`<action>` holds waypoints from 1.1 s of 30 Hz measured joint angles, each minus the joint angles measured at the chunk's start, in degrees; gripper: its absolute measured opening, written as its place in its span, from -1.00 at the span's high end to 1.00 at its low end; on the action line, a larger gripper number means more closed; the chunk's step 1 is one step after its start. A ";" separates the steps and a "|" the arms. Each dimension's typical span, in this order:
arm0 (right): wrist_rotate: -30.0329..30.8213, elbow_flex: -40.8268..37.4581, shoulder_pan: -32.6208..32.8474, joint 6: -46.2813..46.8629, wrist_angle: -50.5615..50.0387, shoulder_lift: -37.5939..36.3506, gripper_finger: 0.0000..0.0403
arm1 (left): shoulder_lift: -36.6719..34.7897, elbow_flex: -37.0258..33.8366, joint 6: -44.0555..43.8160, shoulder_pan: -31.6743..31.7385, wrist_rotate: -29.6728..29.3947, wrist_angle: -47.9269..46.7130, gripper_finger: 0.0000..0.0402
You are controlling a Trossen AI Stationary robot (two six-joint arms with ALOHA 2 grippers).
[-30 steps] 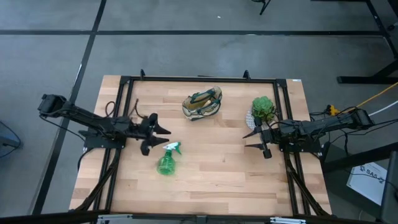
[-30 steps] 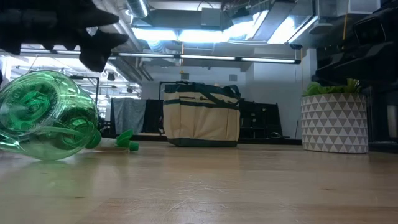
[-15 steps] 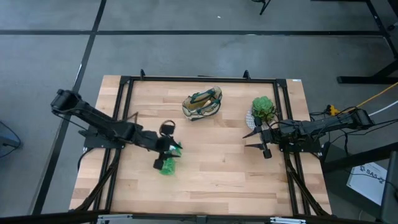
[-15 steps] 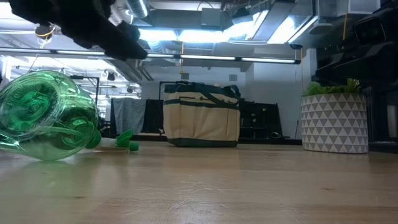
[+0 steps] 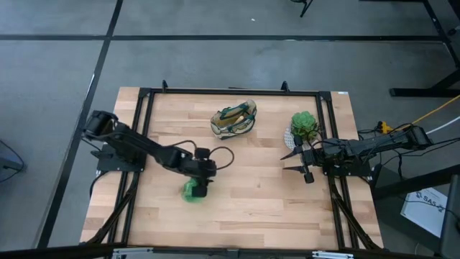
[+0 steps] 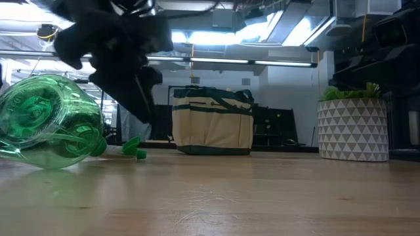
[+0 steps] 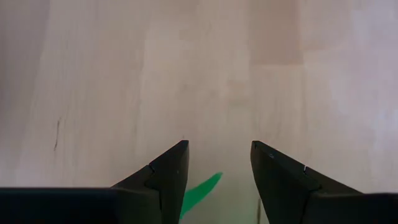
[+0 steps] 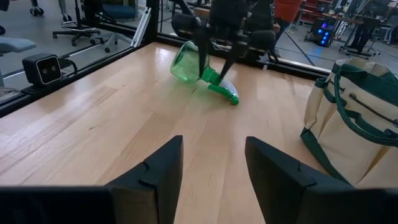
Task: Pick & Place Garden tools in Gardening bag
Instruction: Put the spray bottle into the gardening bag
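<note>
The green spray bottle (image 5: 191, 190) lies on its side at mid-bench (image 5: 251, 194), its nozzle between the parted fingers of the left end effector (image 5: 203, 180), which grips nothing. The bag (image 5: 233, 119) stands farther back. The right end effector (image 5: 296, 162) waits open beside the potted plant (image 5: 303, 126).

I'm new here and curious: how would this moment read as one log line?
left gripper: open, straddling spray bottle neck | bottle: lying on table | right gripper: open, waiting by potted plant | bag: upright
</note>
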 joint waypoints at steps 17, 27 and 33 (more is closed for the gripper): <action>-0.07 0.00 0.00 0.00 -0.01 0.00 0.13 | 6.79 4.84 1.50 -3.16 -5.27 -10.73 0.16; -0.09 0.00 -0.01 0.00 -0.02 0.00 0.13 | 6.63 4.84 -2.53 -5.03 -8.00 -17.20 0.16; -0.08 0.00 -0.01 0.00 -0.02 0.00 0.13 | 6.63 4.82 -3.02 -6.06 -9.45 -19.42 0.20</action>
